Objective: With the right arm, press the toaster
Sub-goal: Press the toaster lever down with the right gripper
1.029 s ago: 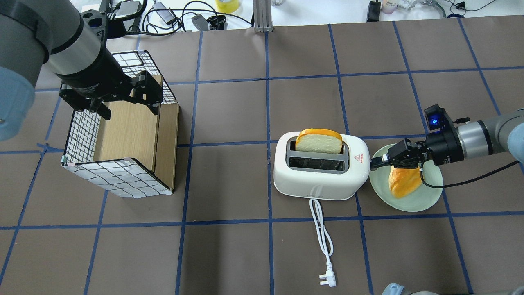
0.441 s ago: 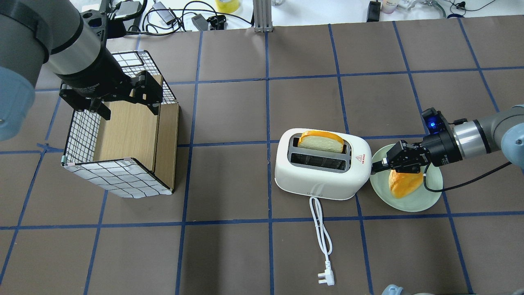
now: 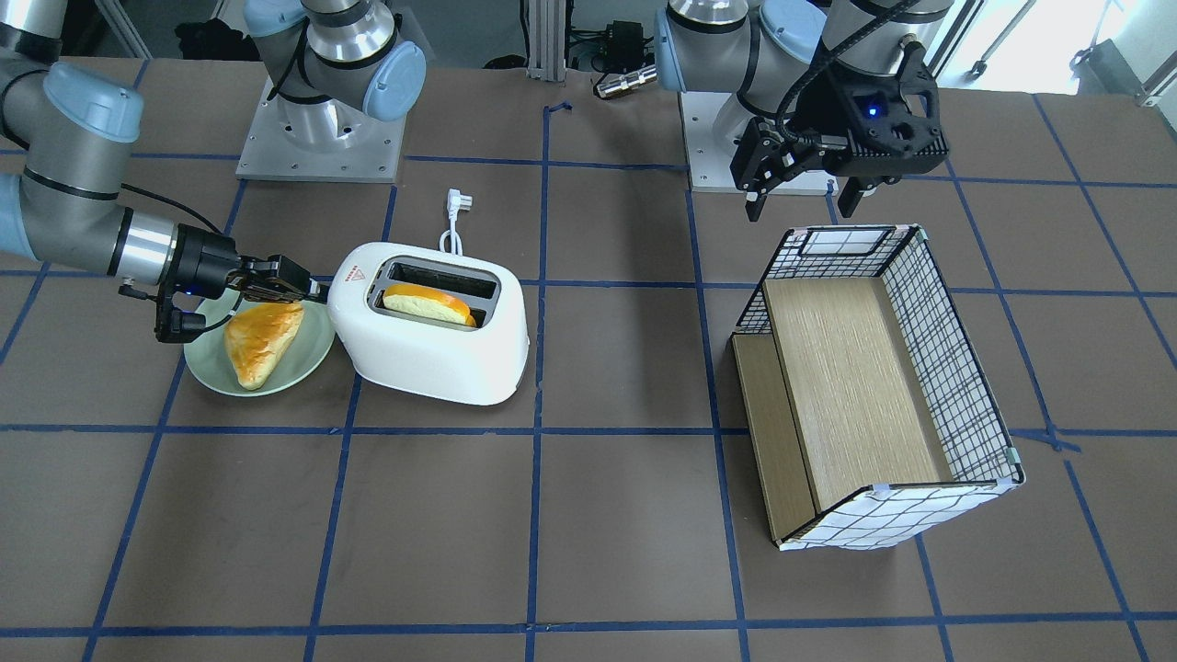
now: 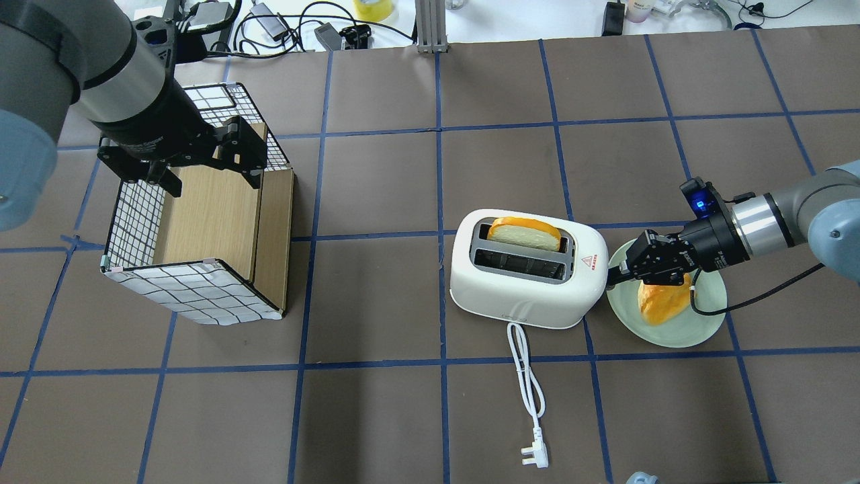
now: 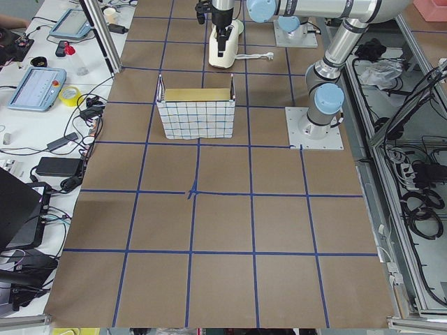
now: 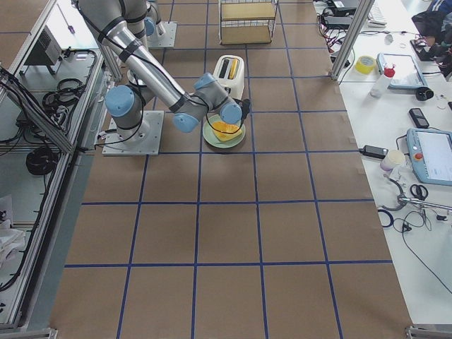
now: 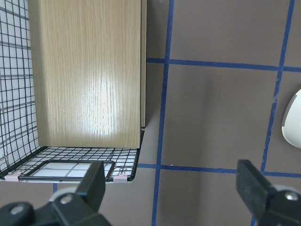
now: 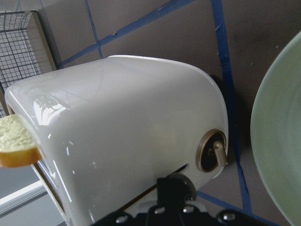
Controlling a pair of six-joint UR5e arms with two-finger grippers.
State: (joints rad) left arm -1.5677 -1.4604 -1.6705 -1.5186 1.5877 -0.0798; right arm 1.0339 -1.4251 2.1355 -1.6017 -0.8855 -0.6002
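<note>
The glossy white toaster [image 4: 527, 289] stands mid-table, with its red triangle mark toward my right arm. It also shows in the front view [image 3: 432, 359]. A bread slice [image 4: 523, 234] sits low in its far slot. My right gripper [image 4: 615, 271] is shut, its tip against the toaster's end face at the lever. In the right wrist view the toaster's end [image 8: 141, 122] fills the frame, with a round dial [image 8: 211, 150] beside the black fingertip [image 8: 171, 188]. My left gripper [image 4: 209, 176] is open and empty above the checkered box [image 4: 195, 296].
A pale green plate [image 4: 699, 329] with an orange-crusted bread piece [image 4: 662, 302] lies under my right wrist, just beside the toaster. The white cord and plug [image 4: 531, 390] trail toward the near edge. Cables and tools line the far edge.
The bread slice has sunk lower into the slot. My right gripper has stayed at the toaster's end while its wrist swung slightly. The toaster shifted a little. The left arm has not moved.
</note>
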